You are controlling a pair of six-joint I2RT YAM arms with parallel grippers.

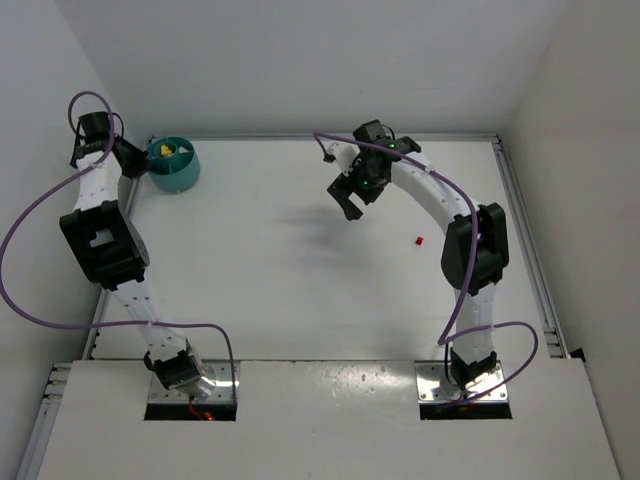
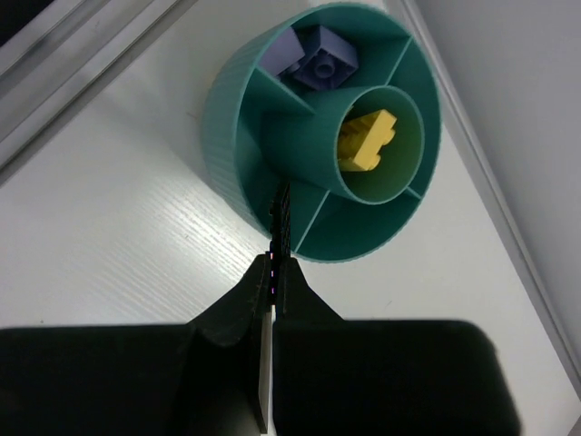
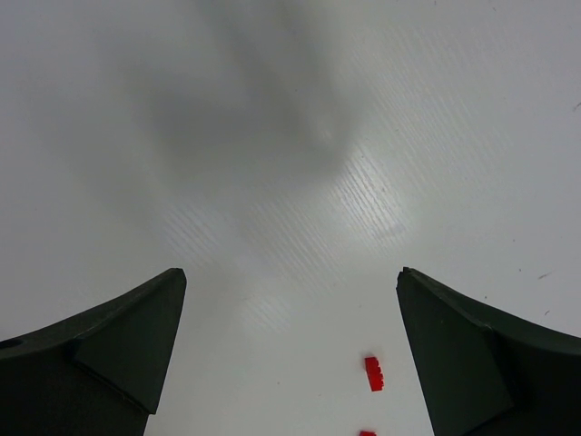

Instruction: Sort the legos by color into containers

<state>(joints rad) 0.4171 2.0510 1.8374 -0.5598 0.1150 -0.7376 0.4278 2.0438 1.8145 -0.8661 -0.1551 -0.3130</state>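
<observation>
The teal bowl (image 1: 172, 165) stands at the table's far left; in the left wrist view (image 2: 227, 136) its compartments show. A blue lego (image 2: 320, 64) lies in an outer compartment and a yellow lego (image 2: 368, 141) in the round middle cup. My left gripper (image 1: 142, 158) is shut on a thin dark piece, and its tips (image 2: 280, 207) are at the bowl's near rim. My right gripper (image 1: 350, 203) is open and empty, held above the table's middle (image 3: 290, 277). A red lego (image 1: 419, 240) lies on the table to its right, near the right finger (image 3: 373, 373). A second red lego (image 3: 366, 433) shows at the frame's bottom edge.
A metal rail (image 2: 54, 82) runs along the table's left edge, close beside the bowl. Another rail (image 1: 520, 230) runs along the right side. White walls close in the back and sides.
</observation>
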